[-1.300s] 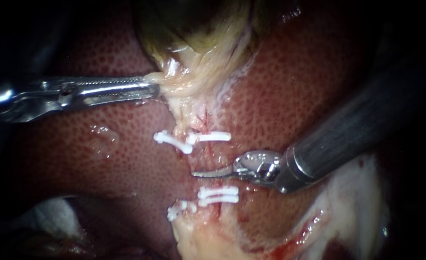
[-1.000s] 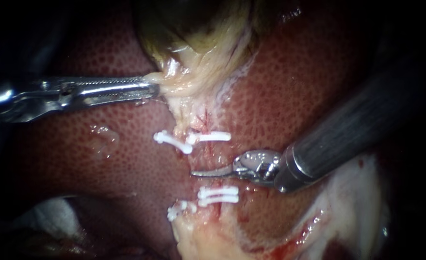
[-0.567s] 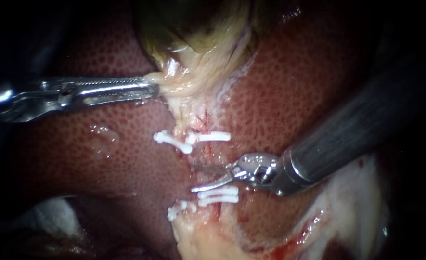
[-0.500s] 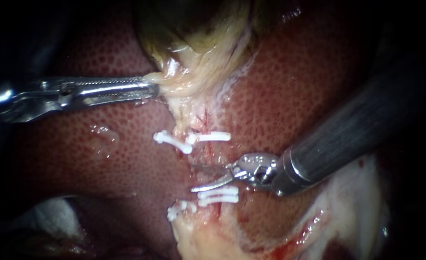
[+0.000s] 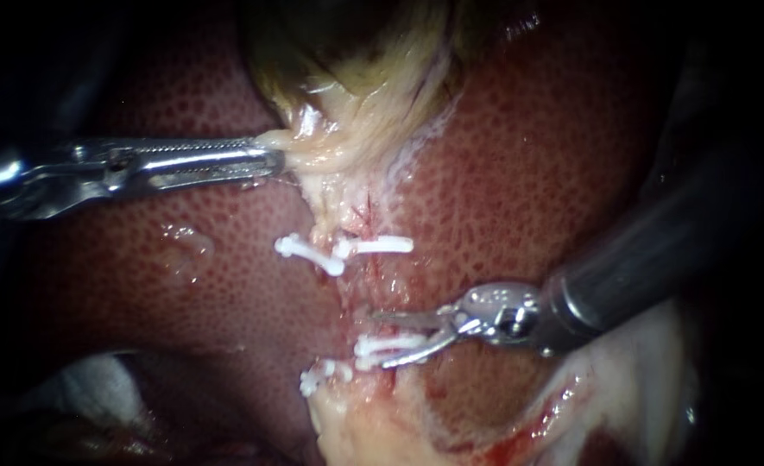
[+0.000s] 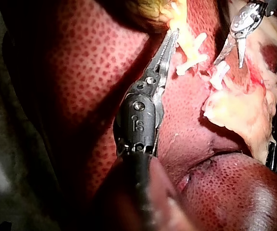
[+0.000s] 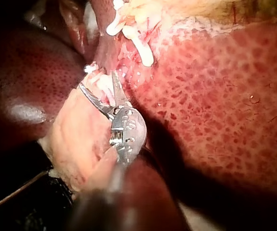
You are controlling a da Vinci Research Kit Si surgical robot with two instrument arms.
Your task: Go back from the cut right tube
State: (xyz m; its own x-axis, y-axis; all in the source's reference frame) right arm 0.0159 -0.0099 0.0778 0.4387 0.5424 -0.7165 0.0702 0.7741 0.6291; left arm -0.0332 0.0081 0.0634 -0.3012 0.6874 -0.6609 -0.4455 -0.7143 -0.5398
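The right tube [image 5: 369, 267] is cut through and lies in two parts on the liver [image 5: 520, 173], right of centre, running from far to near. Its far stump is a short, pale pink strand, wet and streaked with red. One white clip [image 5: 380, 245] is clamped crosswise over it, on the side toward the gallbladder [image 5: 347, 78]. The near stump carries two white clips [image 5: 382, 347], set close together and parallel, just before the pale fatty tissue. Between the stumps is an open gap of raw red tissue.
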